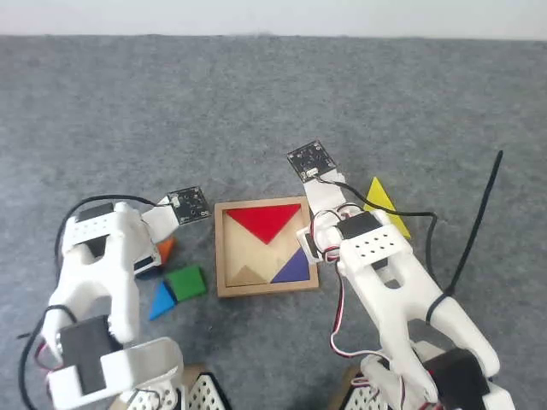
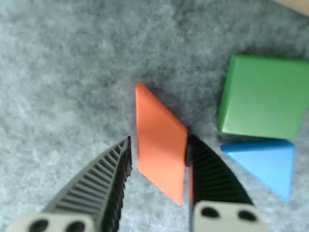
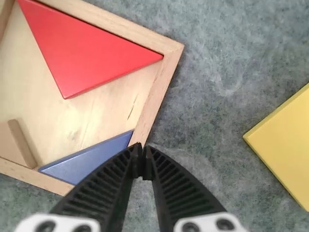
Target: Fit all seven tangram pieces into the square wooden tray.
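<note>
The square wooden tray (image 1: 224,256) holds a red triangle (image 1: 263,222), a purple-blue triangle (image 1: 293,266) and a wood-coloured piece (image 1: 246,274). Left of the tray lie an orange parallelogram (image 2: 161,150), a green square (image 2: 263,96) and a light blue triangle (image 2: 268,162). My left gripper (image 2: 159,145) is open and low over the orange piece, one finger (image 2: 212,176) touching its edge and the other a sliver away. My right gripper (image 3: 142,162) is shut on nothing, tips at the tray's right rim (image 3: 154,99) beside the purple-blue triangle (image 3: 89,159). A yellow triangle (image 1: 382,203) lies right of the tray.
Everything rests on grey carpet (image 1: 256,102), with open floor behind the tray. The green square (image 1: 186,282) and light blue triangle (image 1: 161,301) lie close in front of the left gripper (image 1: 158,256). A black cable (image 1: 474,231) rises at the right arm's side.
</note>
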Robot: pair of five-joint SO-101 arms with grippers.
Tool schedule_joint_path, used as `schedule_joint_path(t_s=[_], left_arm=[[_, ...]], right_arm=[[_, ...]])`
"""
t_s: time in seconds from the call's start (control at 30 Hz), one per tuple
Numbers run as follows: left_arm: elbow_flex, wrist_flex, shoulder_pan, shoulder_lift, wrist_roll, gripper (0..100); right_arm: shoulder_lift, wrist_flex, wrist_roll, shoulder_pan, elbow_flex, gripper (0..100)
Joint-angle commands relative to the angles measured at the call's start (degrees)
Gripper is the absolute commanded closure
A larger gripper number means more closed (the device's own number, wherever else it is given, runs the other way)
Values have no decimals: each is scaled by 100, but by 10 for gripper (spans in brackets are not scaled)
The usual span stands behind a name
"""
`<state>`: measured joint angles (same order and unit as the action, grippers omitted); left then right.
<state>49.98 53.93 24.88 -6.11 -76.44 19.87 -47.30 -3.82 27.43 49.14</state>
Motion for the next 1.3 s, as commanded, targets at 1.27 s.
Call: schedule_joint_path(t_s=[1.27], left_arm=[[-2299,2945,-44,193,5266,987]], right_arm=[[75,22,-70,48,-26,989]])
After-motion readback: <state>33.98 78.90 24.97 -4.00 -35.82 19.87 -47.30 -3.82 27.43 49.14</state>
